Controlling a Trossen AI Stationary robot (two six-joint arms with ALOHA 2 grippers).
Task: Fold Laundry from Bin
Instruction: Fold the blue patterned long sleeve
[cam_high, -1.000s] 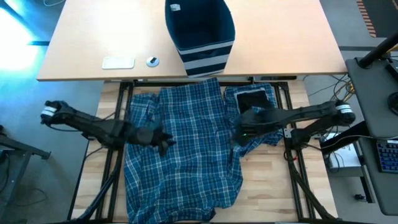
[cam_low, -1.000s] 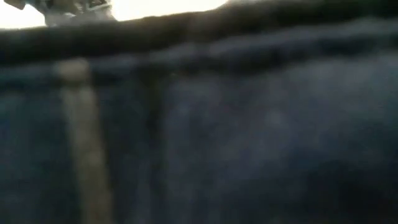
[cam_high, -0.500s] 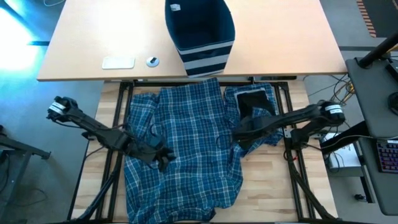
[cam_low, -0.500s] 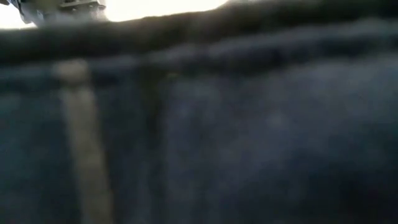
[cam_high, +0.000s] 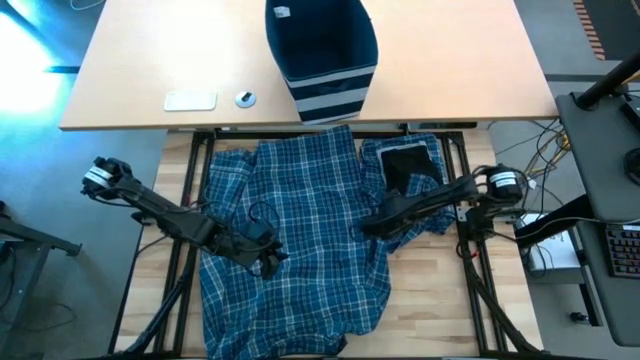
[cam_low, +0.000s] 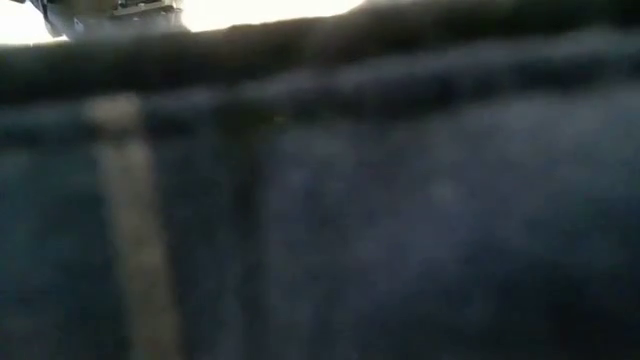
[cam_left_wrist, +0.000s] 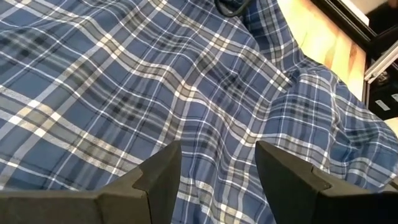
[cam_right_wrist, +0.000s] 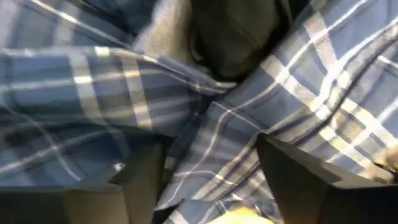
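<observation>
Since the plaid garment (cam_high: 295, 240) lies spread and rumpled on the near counter (cam_high: 430, 300), bin (cam_high: 322, 55) behind it, the left hand (cam_high: 265, 258) hovers released over the cloth. The right hand (cam_high: 372, 226), released too, should pinch one layer only at the bunched edge.

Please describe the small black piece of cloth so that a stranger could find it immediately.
Start from the navy striped bin on the far table. Just in front of it, laundry covers the near table. The black piece lies right of the large plaid garment; it is plain and dark, without checks.
</observation>
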